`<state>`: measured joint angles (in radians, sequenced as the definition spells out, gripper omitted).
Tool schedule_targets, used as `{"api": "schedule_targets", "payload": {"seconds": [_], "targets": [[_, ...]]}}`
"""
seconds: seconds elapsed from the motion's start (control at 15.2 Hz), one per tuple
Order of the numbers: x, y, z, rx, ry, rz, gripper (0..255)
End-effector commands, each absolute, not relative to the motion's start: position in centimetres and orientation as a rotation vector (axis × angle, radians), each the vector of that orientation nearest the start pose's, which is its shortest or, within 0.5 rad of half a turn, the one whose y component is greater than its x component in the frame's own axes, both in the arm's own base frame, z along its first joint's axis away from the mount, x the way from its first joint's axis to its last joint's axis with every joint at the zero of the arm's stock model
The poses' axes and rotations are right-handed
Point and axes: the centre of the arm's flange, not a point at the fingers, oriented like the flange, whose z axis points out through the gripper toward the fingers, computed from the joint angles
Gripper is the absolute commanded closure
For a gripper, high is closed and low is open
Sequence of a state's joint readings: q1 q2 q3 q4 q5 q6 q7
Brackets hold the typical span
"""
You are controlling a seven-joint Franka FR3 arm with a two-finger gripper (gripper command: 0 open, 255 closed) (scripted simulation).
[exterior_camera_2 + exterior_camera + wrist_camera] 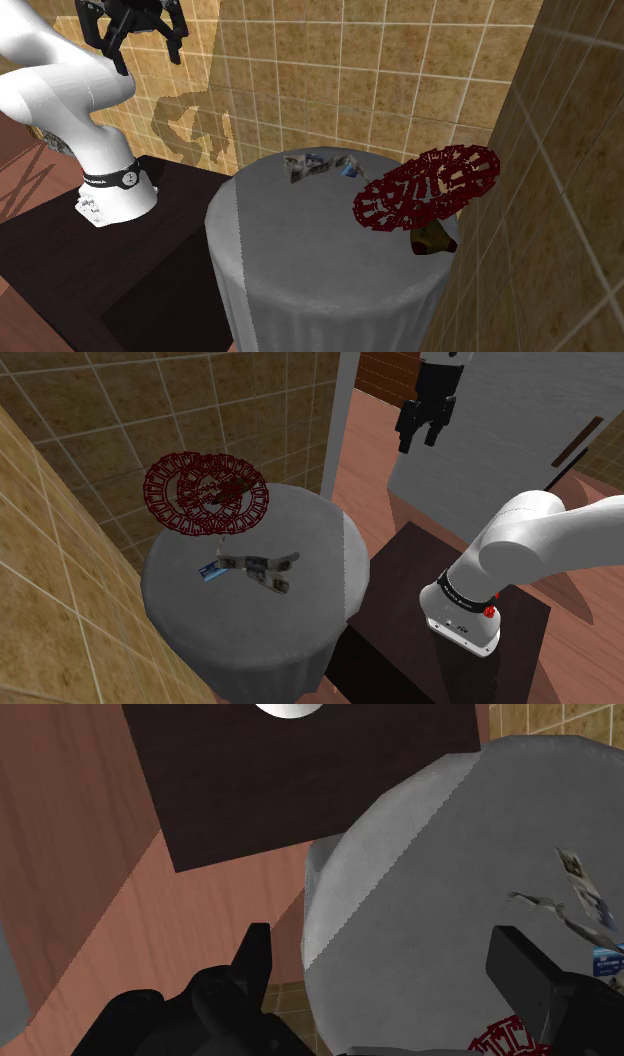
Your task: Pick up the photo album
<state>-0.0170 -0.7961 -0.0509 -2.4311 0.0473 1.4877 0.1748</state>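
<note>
I saw the hand up high, well apart from the table and out past its edge on the side where the stand sat. Its two black fingers stood wide apart and there was nothing between them. The hand held nothing.

The photo album lay on the round grey table. It was flopped open, with its pages fanned out a little, and it had a small blue bit at one end. From the shoulder view it looked near the middle of the table top. In the second exterior view the photo album sat closer to the table's far edge. Nothing touched it.

A dark red wire ornament, made of round lacy rings, stood by another edge of the table, near the tiled wall. It was apart from the album.

From the wrist view I looked down between the fingers at the table's curved edge, the brown floor and the dark stand. The album showed just past one finger, further across the table top. A bit of the red ornament peeked in low beside that same finger.

The white arm bent up from the stand to the hand.
</note>
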Motion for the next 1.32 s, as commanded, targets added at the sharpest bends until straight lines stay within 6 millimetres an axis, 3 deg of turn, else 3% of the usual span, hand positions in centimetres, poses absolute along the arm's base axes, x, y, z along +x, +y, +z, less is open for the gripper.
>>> {"api": "schedule_targets", "payload": {"seconds": [0.0,1.25], "targets": [[29.1,-1.8,55.2,-3.039,0.342,0.234,0],[38.0,14.3,39.9,-3.048,-0.031,-0.032,0]]}}
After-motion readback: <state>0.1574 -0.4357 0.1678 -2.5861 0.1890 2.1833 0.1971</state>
